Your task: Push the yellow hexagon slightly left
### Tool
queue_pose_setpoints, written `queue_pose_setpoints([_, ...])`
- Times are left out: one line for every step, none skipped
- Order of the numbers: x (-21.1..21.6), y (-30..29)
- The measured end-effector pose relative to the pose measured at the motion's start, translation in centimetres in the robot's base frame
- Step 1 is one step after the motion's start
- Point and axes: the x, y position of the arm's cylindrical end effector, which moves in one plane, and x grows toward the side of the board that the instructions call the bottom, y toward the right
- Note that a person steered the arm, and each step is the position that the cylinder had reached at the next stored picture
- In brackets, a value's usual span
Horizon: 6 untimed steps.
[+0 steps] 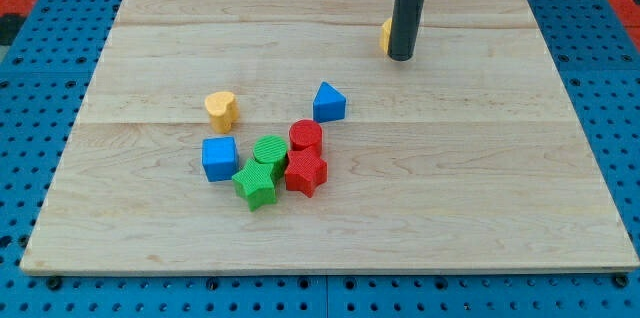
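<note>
No claw fitted, so nothing to open, close or grip with: only my tip [401, 58], set down on the wooden board [500, 208] close to its top edge, somewhat right of the middle. Sits at the right flank of the yellow hexagon [385, 35], touching or very nearly; cannot tell which, with most of that block hidden behind the rod.

To do the step well: drive straight toward the left edge, through the block's middle, so as not to spin it or nudge it toward the top edge. Keep slow and short, since only a slight shift is wanted; stop early rather than late. Nothing close on the left to get in the way, by the look of it.

Rod upright, coming straight down from the view's top, with the arm above out of sight.

Well apart, around the board's middle: yellow heart [220, 110], blue triangle [328, 103], blue cube [219, 158], green block [270, 151], green star [255, 186], red cylinder [305, 136], red star [305, 172].
</note>
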Motion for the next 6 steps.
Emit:
queue_pose_setpoints([-5.2, -3.2])
queue_pose_setpoints([-7.8, -7.1])
queue_pose_setpoints([-2.6, -4.9])
queue_pose_setpoints([-0.7, -3.5])
queue_pose_setpoints([-4.3, 3.9])
queue_pose_setpoints([-9.6, 5.3])
